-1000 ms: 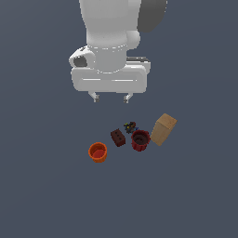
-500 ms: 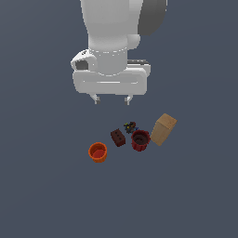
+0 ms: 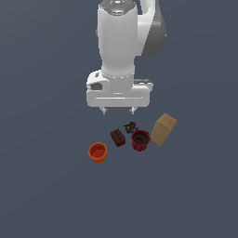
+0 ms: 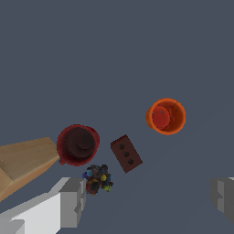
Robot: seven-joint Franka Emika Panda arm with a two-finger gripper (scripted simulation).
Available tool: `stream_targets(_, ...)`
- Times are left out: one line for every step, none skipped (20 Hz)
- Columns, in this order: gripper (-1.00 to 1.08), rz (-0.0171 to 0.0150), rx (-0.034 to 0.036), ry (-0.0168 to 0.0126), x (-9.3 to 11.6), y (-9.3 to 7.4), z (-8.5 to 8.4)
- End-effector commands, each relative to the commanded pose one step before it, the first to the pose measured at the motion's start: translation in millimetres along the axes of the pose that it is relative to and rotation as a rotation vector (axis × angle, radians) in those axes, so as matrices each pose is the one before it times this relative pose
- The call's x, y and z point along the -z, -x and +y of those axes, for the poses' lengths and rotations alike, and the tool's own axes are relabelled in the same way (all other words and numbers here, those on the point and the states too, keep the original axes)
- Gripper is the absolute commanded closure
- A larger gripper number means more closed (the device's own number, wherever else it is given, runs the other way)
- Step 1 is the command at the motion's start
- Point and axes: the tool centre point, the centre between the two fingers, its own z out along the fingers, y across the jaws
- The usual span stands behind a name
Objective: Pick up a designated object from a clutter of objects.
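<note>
So far nothing is lifted: the tiny dark lumpy cluster with blue, yellow and red specks (image 3: 129,126) lies on the grey floor, untouched, and the white two-fingered gripper (image 3: 119,111) hangs above the clutter with its fingers spread wide and empty. In the wrist view the cluster (image 4: 97,178) sits just beside one grey fingertip (image 4: 73,201), not centred between the two, so by my judgement the aligning, the descent, the closing and the lift are all left to do.

Around the cluster, the dark red cup (image 3: 140,140) stands just beside it, perhaps touching, and the dark brown studded brick (image 3: 118,137) lies near on the cluster's other side. These two crowd the approach and could be struck by a finger. Beyond the red cup from the cluster leans the tan box (image 3: 162,129); the orange cup (image 3: 98,152) stands well apart, past the brick.
</note>
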Motion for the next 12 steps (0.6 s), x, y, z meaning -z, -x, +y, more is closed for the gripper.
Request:
stream_targets(-0.92, -0.00629, 0.02963, 0.00285, -22.67, 7.01, -8.06)
stream_targets(-0.92, -0.00261, 0.01348, 0.00107, -10.0, 3.4, -3.72)
stream_targets(-0.92, -0.00274, 0.01431, 0.00097, -10.43, 3.79, -3.98)
stream_targets(-0.92, -0.00281, 0.01483, 0.00083, -10.6, 4.12, -4.16)
stream_targets(-0.92, -0.0028, 0.01491, 0.00065, -10.44, 4.34, -4.22)
stream_targets(-0.92, -0.00278, 0.01501, 0.00047, -10.28, 4.54, -4.29)
stream_targets(-0.92, -0.00276, 0.01506, 0.00028, -10.11, 4.75, -4.35)
stream_targets(-0.92, -0.00274, 0.01513, 0.0001, -9.93, 4.94, -4.42)
stream_targets(-0.92, -0.00272, 0.0152, -0.0001, -9.76, 5.13, -4.49)
stream_targets(-0.92, -0.00269, 0.0152, -0.00029, -9.54, 5.3, -4.54)
stream_targets(-0.92, -0.00256, 0.01465, -0.00046, -8.98, 5.26, -4.43)
stream_targets(-0.92, -0.0024, 0.01388, -0.0006, -8.33, 5.12, -4.25)
